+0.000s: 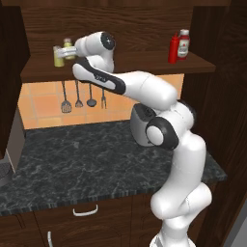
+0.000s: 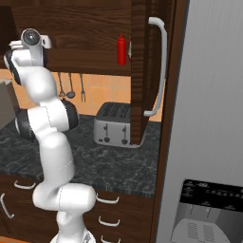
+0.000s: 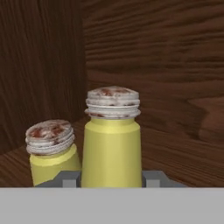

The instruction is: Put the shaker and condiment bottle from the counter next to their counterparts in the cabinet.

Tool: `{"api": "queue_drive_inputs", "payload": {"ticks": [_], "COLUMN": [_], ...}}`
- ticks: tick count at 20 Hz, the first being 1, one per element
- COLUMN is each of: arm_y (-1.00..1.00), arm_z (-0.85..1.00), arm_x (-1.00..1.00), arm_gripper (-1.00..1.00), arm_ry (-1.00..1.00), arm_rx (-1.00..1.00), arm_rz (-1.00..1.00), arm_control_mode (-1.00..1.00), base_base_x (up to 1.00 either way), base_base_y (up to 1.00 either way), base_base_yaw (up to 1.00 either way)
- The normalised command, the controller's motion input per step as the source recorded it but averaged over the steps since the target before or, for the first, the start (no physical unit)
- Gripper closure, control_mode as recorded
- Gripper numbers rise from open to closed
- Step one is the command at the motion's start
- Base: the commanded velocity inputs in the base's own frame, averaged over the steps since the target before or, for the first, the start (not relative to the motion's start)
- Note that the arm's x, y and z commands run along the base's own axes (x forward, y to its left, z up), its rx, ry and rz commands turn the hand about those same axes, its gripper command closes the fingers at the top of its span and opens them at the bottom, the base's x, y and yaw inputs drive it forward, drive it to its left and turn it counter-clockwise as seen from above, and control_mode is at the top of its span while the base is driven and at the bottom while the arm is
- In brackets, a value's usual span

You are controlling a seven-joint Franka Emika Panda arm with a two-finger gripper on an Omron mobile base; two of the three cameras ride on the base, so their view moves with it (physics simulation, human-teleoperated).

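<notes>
The pincer (image 1: pixel 61 53) clamps the shaker (image 3: pixel 112 140) just above the cabinet (image 1: pixel 120 65) shelf, its twin (image 3: pixel 51 151) just beside. Far along the shelf stands the condiment bottle (image 1: pixel 173 48), touching a labelled bottle (image 1: pixel 183 44), print unreadable.

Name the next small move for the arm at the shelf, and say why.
Probably lower the shaker onto the shelf before letting go. The gripper is shut on the shaker, which is held upright beside its twin, a little higher, near the left end of the cabinet shelf. Its base does not yet touch the shelf.
</notes>
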Motion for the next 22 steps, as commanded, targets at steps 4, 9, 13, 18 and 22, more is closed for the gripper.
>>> {"api": "queue_drive_inputs", "payload": {"ticks": [4,9,13,18,22], "arm_y": [-0.25,-0.14,-0.04,-0.31,-0.53], "arm_z": [-0.22,-0.28,-0.13,0.72,1.00], "arm_x": [0.00,0.00,0.00,-0.13,-0.53], "arm_gripper": [-1.00,-1.00,-1.00,-1.00,-1.00], "arm_ry": [-0.16,-0.14,-0.07,0.10,0.18], "arm_rx": [0.00,0.00,0.03,0.00,-0.01], "arm_rz": [0.04,0.04,0.02,-0.02,-0.05], "arm_control_mode": [-1.00,-1.00,-1.00,-1.00,-1.00], "base_base_x": [0.00,0.00,0.00,0.00,0.00], "base_base_y": [0.00,0.00,0.00,0.00,0.00], "base_base_yaw": [0.00,0.00,0.00,0.00,0.00]}}
